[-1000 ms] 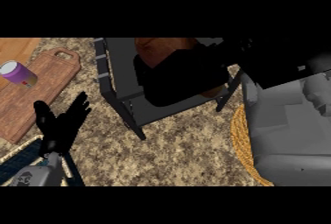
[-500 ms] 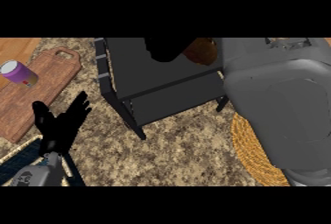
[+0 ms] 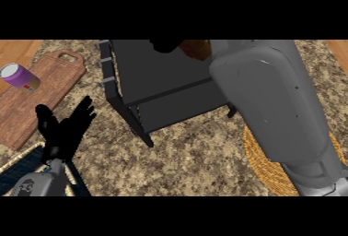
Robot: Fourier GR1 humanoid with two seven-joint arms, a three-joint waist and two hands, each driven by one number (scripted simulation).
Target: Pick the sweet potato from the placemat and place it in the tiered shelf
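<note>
Sweet potato (image 3: pixel 195 49) at top centre, right hand (image 3: pixel 165 45) curled round it above tiered shelf (image 3: pixel 159 83). Left hand (image 3: pixel 62 131) open, lower left.

One head view looks steeply down, close above counter (image 3: pixel 197 161) and tiered shelf (image 3: pixel 163 76).

Right forearm (image 3: pixel 272 115) swung in over tiered shelf (image 3: pixel 163 78); right hand (image 3: pixel 165 45) carried to 12 o'clock.
The forearm, at 3 o'clock a second ago, is now laid across the shelf's right side. The hand and sweet potato (image 3: pixel 194 50) are now seen together at the shelf's 12 o'clock edge, shifted slightly toward 9 o'clock in the last half-second.
</note>
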